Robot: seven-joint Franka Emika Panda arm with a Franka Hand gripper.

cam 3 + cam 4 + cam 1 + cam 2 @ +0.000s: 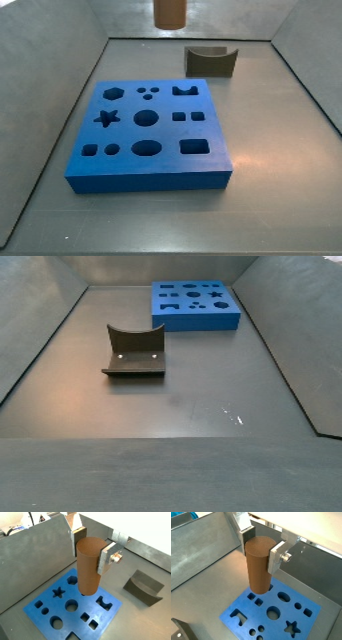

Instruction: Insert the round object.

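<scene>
My gripper (pixel 90 552) is shut on the round object (pixel 89 567), a plain brown upright cylinder peg, with a silver finger on each side near its top. Both wrist views show this grip (pixel 260 548). The peg (pixel 258 567) hangs in the air, its lower end over one edge of the blue board (pixel 100 614). The board (pixel 171 133) lies flat on the floor with several shaped holes, among them a round hole (pixel 147 118). In a side view only the peg's lower end (pixel 170 12) shows, high above the floor. The gripper is out of view in a side view where the board (pixel 194 322) lies far back.
A dark olive block with a curved notch (pixel 210 61) stands on the floor beyond the board, also seen in a wrist view (pixel 142 587) and a side view (pixel 134 353). Grey walls (pixel 54 90) enclose the floor on all sides.
</scene>
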